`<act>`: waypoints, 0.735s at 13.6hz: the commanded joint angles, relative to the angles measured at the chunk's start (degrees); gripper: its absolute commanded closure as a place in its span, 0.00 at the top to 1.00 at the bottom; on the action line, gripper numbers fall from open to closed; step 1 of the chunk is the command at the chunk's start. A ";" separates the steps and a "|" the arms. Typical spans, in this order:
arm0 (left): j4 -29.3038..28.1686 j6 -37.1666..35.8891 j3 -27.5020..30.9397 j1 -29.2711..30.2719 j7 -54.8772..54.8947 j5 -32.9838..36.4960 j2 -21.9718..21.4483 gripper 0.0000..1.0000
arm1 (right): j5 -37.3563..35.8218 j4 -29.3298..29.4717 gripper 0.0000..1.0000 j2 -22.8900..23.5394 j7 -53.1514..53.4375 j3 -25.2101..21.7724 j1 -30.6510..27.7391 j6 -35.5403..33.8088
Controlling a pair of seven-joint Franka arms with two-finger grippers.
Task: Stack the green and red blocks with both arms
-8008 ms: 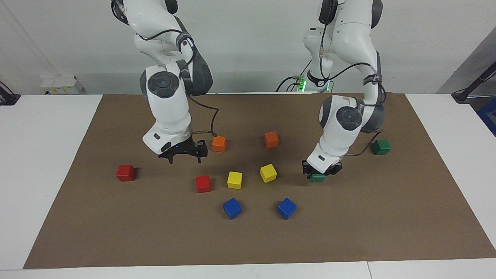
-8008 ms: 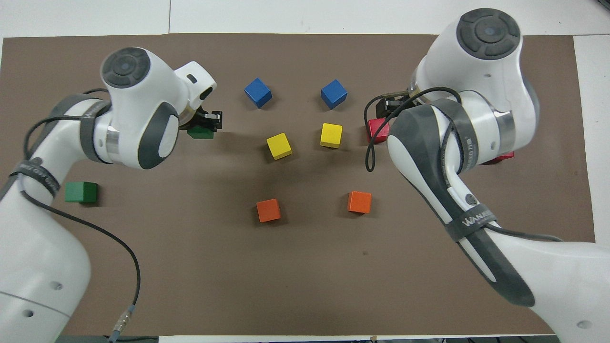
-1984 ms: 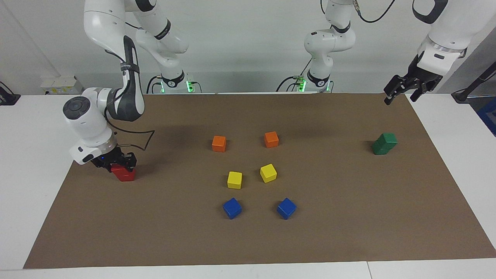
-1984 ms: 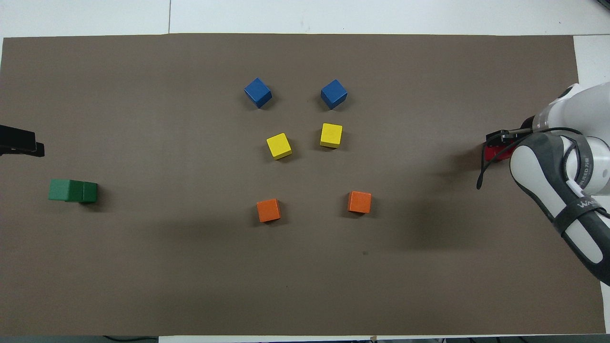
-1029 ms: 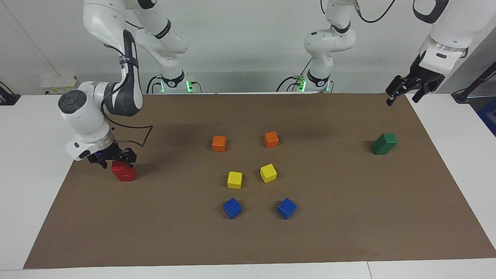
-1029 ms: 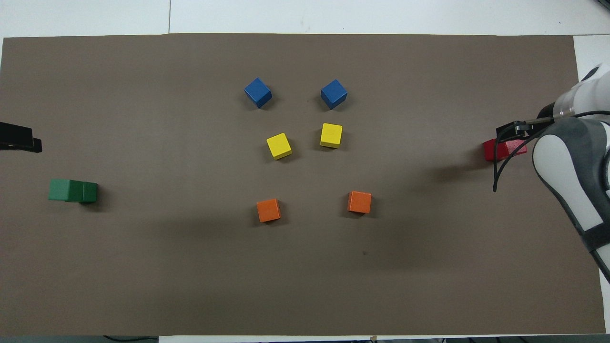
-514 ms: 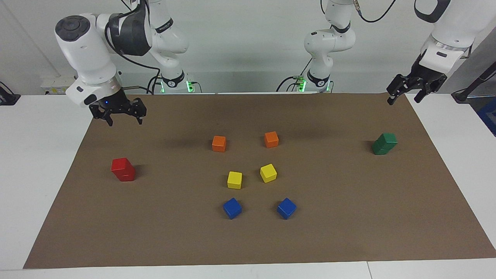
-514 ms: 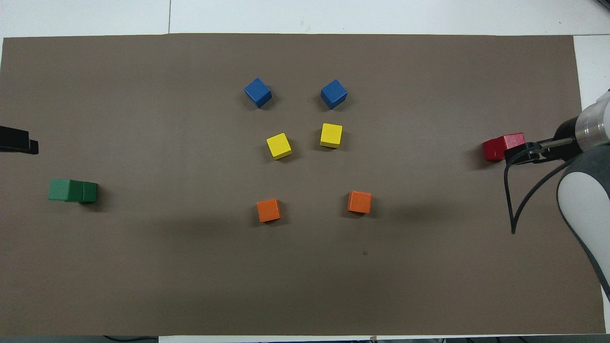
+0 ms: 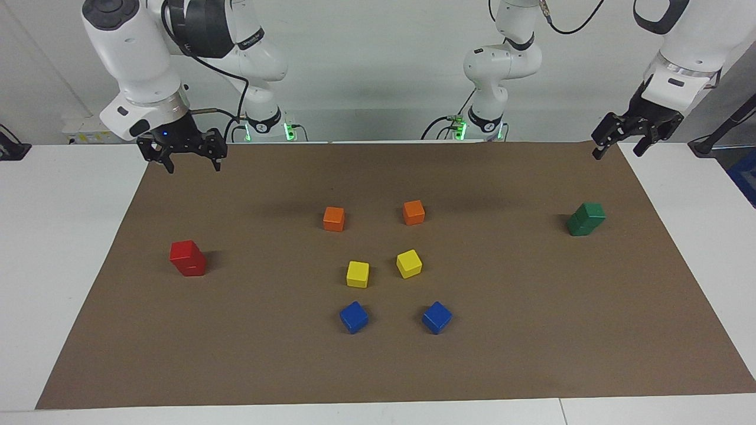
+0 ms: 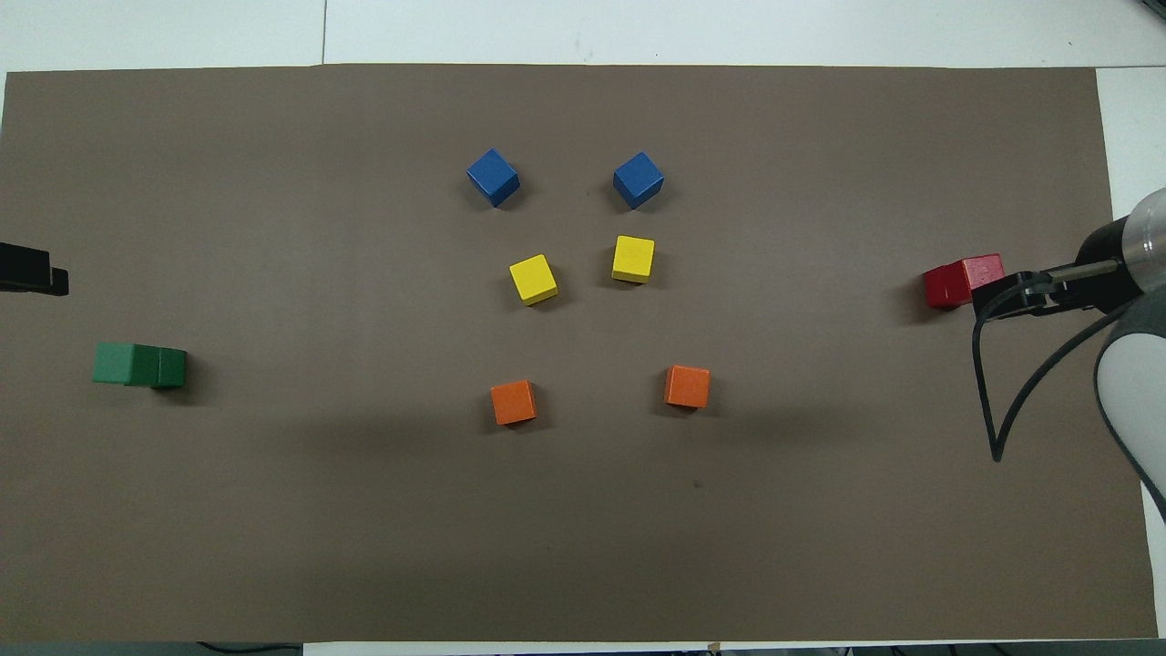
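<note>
Two red blocks (image 9: pixel 188 258) stand stacked at the right arm's end of the mat, also seen as red blocks (image 10: pixel 961 281) from above. Two green blocks (image 9: pixel 585 219) stand stacked at the left arm's end, the same green blocks (image 10: pixel 137 364) in the overhead view. My right gripper (image 9: pixel 194 166) hangs open and empty high over the mat's corner near its base, well clear of the red stack; the right gripper (image 10: pixel 1013 298) overlaps that stack's edge from above. My left gripper (image 9: pixel 617 152) hangs open and empty over the other near corner; only the edge of the left gripper (image 10: pixel 33 271) shows overhead.
On the brown mat (image 9: pixel 531 330) in the middle lie two orange cubes (image 9: pixel 333 218), two yellow cubes (image 9: pixel 357 274) and two blue cubes (image 9: pixel 354 317), each apart from the others. White table (image 9: pixel 53 236) surrounds the mat.
My right gripper has left the top red block on the stack and risen up and back toward its base. The left gripper has risen, moved away and opened fully. One red block and one green block were moved, each onto the other of its colour.
</note>
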 commanded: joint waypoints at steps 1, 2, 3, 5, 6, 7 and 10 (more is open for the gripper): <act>-1.68 1.01 0.23 -0.03 0.88 0.38 -1.65 1.00 | 0.92 3.33 1.00 1.84 1.20 0.42 -0.32 -2.10; -1.77 1.01 0.23 -0.03 0.88 0.38 -1.65 1.00 | 1.27 3.24 1.00 1.84 1.20 0.42 -0.33 -2.19; -1.77 1.01 0.23 -0.03 0.88 0.38 -1.65 1.00 | 3.19 3.24 1.00 1.84 1.20 0.33 -0.85 -2.19; -1.68 1.01 0.23 -0.03 0.88 0.38 -1.65 1.00 | 4.88 3.33 1.00 1.84 2.43 0.33 -1.20 -2.80; -1.68 1.01 0.23 -0.03 0.88 0.38 -1.65 1.00 | 4.88 3.42 1.00 1.84 2.87 0.33 -1.12 -2.89; -1.68 1.01 0.23 -0.03 0.88 0.38 -1.65 1.00 | 4.88 3.42 1.00 1.84 3.05 0.33 -1.03 -2.89; -1.68 1.01 0.23 -0.03 0.88 0.38 -1.65 1.00 | 4.79 3.33 1.00 1.84 3.05 0.33 -1.03 -2.89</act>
